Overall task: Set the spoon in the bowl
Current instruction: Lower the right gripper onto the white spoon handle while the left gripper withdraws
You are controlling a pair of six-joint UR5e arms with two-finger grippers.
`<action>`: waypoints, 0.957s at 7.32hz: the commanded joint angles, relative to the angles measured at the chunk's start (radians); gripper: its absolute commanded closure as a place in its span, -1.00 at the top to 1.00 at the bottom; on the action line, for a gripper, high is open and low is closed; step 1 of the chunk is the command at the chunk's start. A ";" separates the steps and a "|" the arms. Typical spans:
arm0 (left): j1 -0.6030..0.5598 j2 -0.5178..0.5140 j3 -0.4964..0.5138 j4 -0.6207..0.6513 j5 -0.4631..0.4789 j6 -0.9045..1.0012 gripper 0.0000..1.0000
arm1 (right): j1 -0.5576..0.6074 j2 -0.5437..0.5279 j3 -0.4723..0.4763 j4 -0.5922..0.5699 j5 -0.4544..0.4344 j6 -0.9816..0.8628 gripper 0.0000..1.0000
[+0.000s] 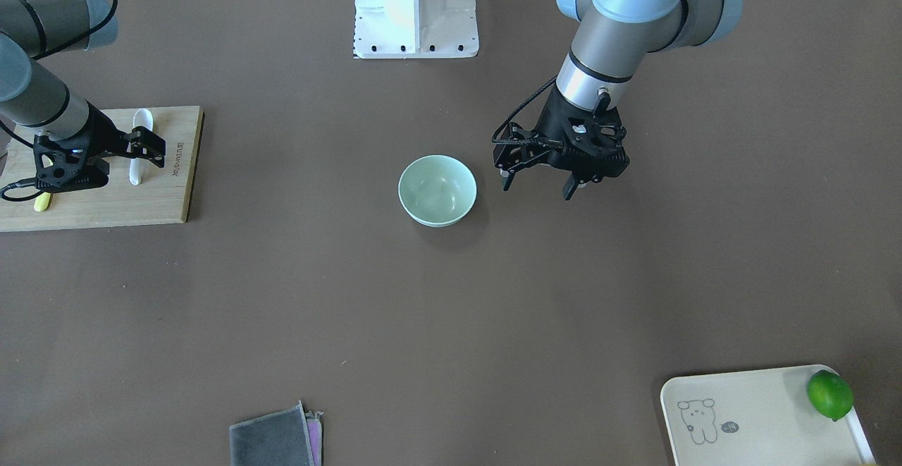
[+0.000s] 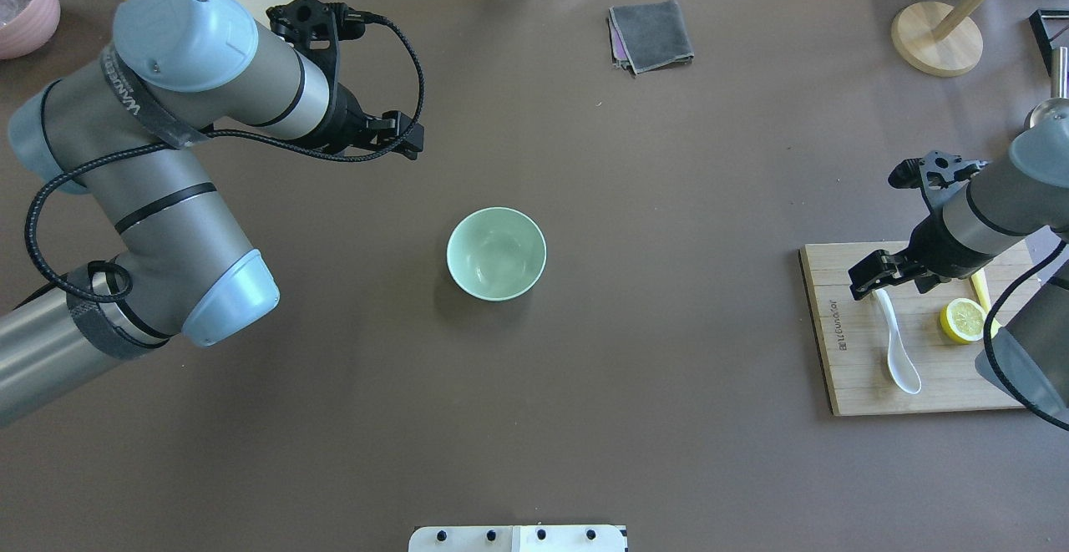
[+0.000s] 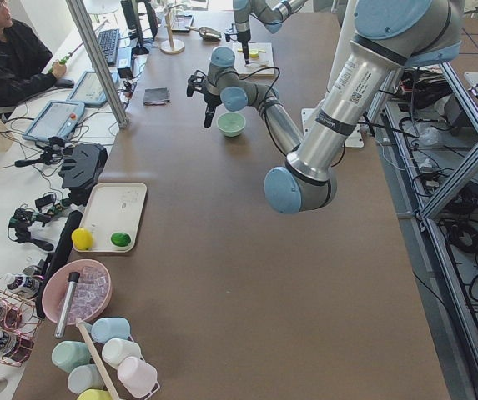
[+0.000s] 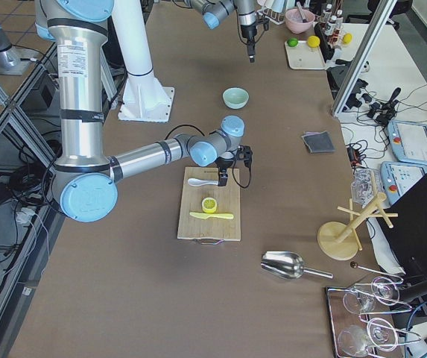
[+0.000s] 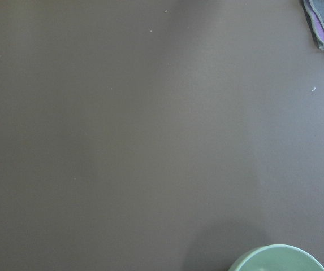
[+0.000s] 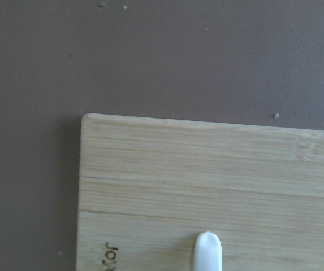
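spoon [image 2: 894, 337] on board [image 2: 843, 368], lemon half [image 2: 963, 320] seen overhead

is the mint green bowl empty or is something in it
Empty: the round pale mint-green bowl shows only its bare inside. The white soup spoon lies on the bamboo cutting board.

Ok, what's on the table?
wooden cutting board: one, tan, robot's right end
white soup spoon: one, white, lying on the board
round pale mint-green bowl: one, green, empty, table's middle
cut lemon half: one, yellow, on the board
slim yellow knife: one, yellow, on the board
folded grey cloth: one, grey, far edge
cream rectangular bear tray: one, cream, far left corner
round lime: one, green, on the tray
metal scoop: one, silver, past the board
left arm: one, grey-blue, jaws open near the bowl
right arm: one, grey-blue, jaws open above the spoon
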 commanded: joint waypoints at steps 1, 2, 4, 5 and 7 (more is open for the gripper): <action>0.000 0.000 0.002 0.000 0.000 0.001 0.96 | -0.019 -0.007 -0.002 0.006 -0.004 0.004 0.98; 0.000 0.000 0.002 -0.002 0.000 0.001 0.96 | -0.033 -0.011 0.000 0.006 -0.005 0.004 0.98; 0.000 0.000 0.000 -0.003 0.000 0.002 0.96 | -0.056 -0.037 0.014 0.008 -0.011 0.004 0.91; 0.000 0.000 0.000 -0.003 0.001 0.001 0.96 | -0.055 -0.049 0.017 0.009 -0.011 0.002 0.53; 0.001 0.000 -0.001 -0.003 0.000 0.001 0.96 | -0.053 -0.069 0.027 0.009 -0.011 0.002 0.01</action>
